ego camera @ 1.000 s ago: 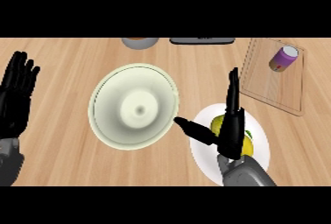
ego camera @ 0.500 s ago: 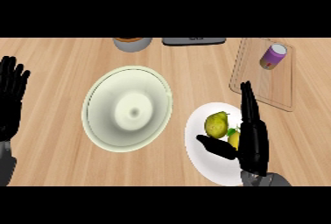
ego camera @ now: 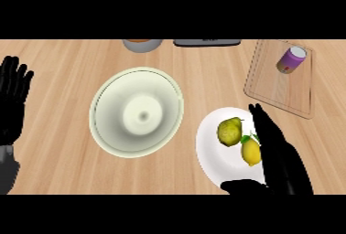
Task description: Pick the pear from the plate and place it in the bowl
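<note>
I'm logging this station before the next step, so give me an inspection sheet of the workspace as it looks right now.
Surface: wooden counter, light grain.
Job's things: pear lies on the white plate, beside a yellow lemon; pale green bowl stands left of the plate, nothing in it.
Clutter: cutting board at upper right with a purple can on it; a grey cup and a dark flat object at the far edge, both cut off.
Hands: right hand open over the plate's right side, straight fingers alongside the fruit, thumb low, not closed on the pear. Left hand open, resting at the left edge.
Cables: nothing seen.
Surroundings: nothing seen beyond the counter.
</note>
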`<state>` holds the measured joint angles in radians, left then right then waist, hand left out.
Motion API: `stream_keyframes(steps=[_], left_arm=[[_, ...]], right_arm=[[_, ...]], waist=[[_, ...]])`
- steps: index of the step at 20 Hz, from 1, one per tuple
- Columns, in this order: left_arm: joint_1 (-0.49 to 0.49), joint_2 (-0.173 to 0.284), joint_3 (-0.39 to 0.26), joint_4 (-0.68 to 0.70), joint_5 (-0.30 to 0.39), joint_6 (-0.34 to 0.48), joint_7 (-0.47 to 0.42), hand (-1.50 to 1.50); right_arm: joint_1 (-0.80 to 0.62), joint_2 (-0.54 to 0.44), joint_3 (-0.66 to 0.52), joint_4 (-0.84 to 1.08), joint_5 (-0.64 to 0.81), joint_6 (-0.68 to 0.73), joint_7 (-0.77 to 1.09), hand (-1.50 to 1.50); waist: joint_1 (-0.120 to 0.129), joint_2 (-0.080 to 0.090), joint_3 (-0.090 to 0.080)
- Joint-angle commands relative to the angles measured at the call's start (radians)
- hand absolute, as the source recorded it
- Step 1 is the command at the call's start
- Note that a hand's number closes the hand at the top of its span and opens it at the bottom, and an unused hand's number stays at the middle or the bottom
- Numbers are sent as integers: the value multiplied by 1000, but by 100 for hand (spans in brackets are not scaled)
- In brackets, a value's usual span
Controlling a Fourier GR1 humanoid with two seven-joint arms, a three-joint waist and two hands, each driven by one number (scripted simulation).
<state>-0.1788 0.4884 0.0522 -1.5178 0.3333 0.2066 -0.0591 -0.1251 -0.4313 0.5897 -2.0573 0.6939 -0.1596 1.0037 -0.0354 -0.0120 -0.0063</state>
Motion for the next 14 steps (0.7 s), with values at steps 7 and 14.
stream_keyframes(steps=[7,14], left_arm=[[-69,-26,0,64,-26,-43,-1,0],[-37,-61,4,14,-48,-33,14,0]], right_arm=[[-42,20,-75,-174,-75,289,278,-150],[-15,123,-53,27,-11,229,154,-150]], waist=[[31,12,5],[38,12,6]])
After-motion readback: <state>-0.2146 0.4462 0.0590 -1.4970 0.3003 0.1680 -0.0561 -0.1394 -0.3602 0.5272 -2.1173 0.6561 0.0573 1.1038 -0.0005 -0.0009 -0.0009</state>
